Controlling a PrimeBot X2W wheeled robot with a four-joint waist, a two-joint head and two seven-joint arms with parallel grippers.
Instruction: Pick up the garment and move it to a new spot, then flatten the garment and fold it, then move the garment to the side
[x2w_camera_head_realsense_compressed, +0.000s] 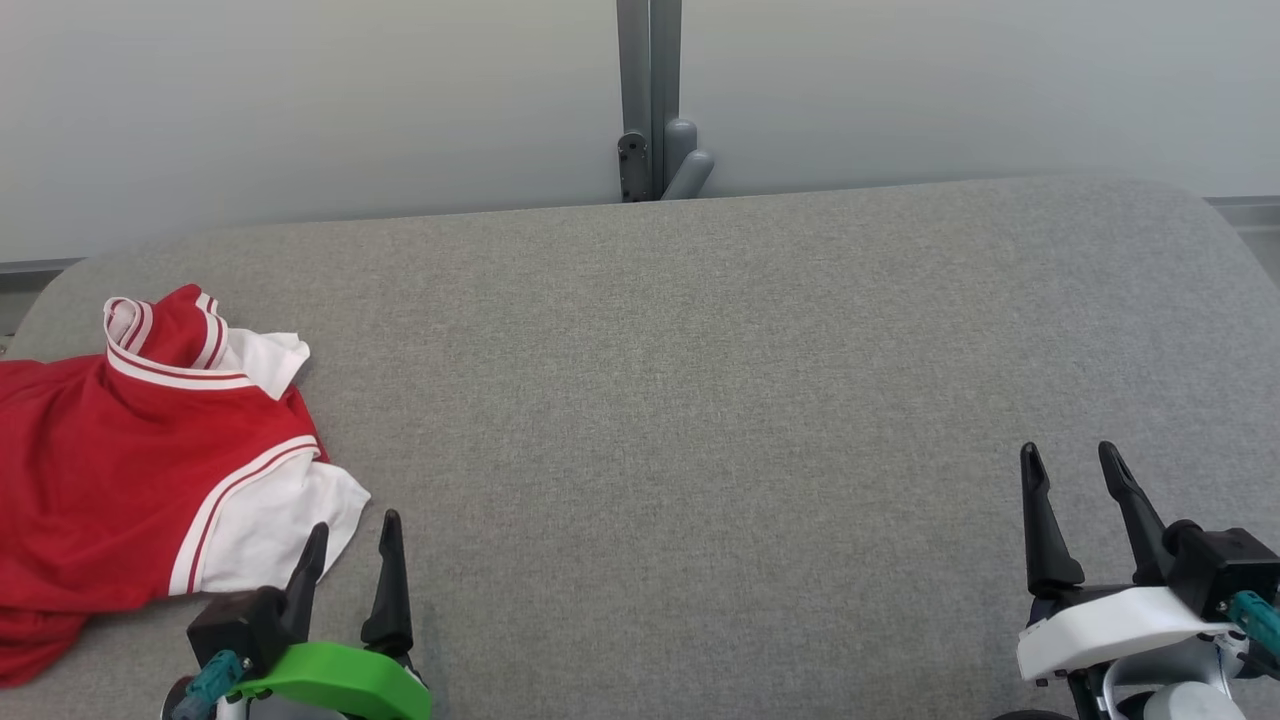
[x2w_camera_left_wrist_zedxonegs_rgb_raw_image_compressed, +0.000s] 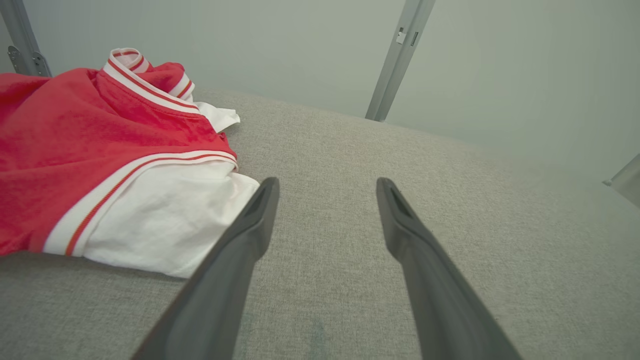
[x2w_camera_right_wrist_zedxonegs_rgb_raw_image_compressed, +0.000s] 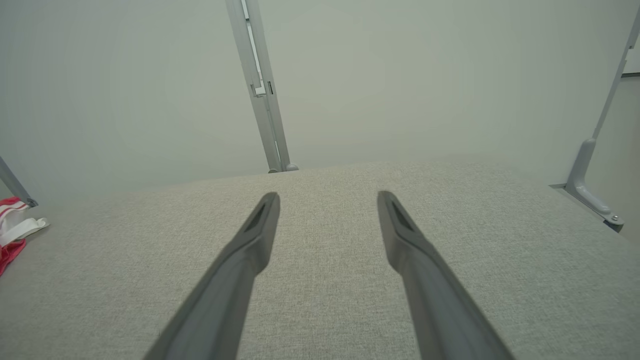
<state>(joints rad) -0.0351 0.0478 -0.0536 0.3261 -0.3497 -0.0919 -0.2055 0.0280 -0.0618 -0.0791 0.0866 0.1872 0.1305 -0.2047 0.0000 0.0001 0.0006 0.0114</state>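
Red garment (x2w_camera_head_realsense_compressed: 100, 470), crumpled, collar end pointing away

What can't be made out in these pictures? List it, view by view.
- Head view: the red-and-white shirt runs off the left edge, so its full outline is unknown.
- Head view: the left gripper overlaps the white sleeve; whether it touches the sleeve or is above it cannot be told.
- Left wrist view: the crumpled shirt's own folds hide which side faces up.
- Right wrist view: the left edge cuts the shirt to a scrap.
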